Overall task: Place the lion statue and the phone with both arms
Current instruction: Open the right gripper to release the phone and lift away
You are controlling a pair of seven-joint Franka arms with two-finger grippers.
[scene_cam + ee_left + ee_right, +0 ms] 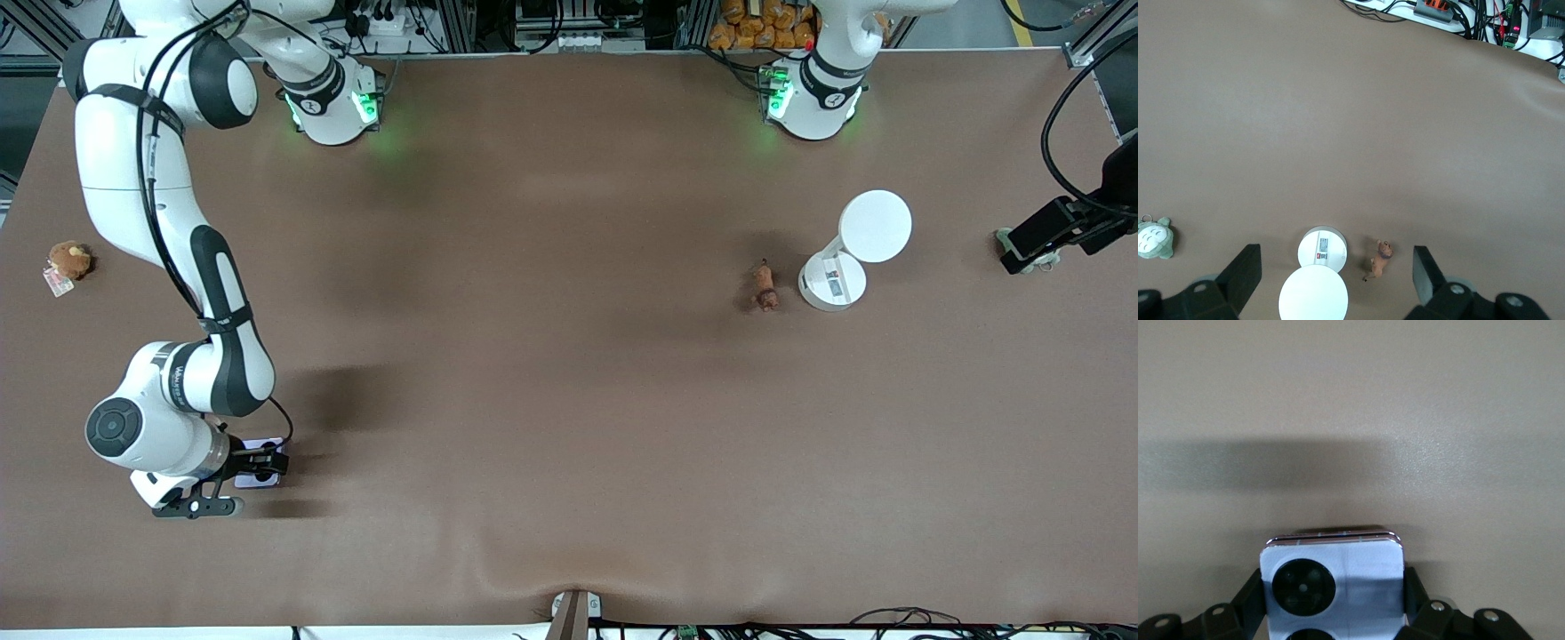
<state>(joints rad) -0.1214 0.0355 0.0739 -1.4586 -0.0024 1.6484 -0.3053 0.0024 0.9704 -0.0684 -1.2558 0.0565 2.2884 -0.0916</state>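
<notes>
Right gripper (258, 464) clamped on the phone (1331, 583) low at the table's (551, 427) 8 o'clock – left gripper (1337, 280) wide open, empty, above the untouched lion statue (765, 288) – both placements pending.

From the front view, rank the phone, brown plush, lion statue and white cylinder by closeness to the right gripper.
1. phone: between the right gripper fingers.
2. brown plush: right arm's end, farther from camera.
3. lion statue: toward the left arm's end.
4. white cylinder: just past the lion.
</notes>
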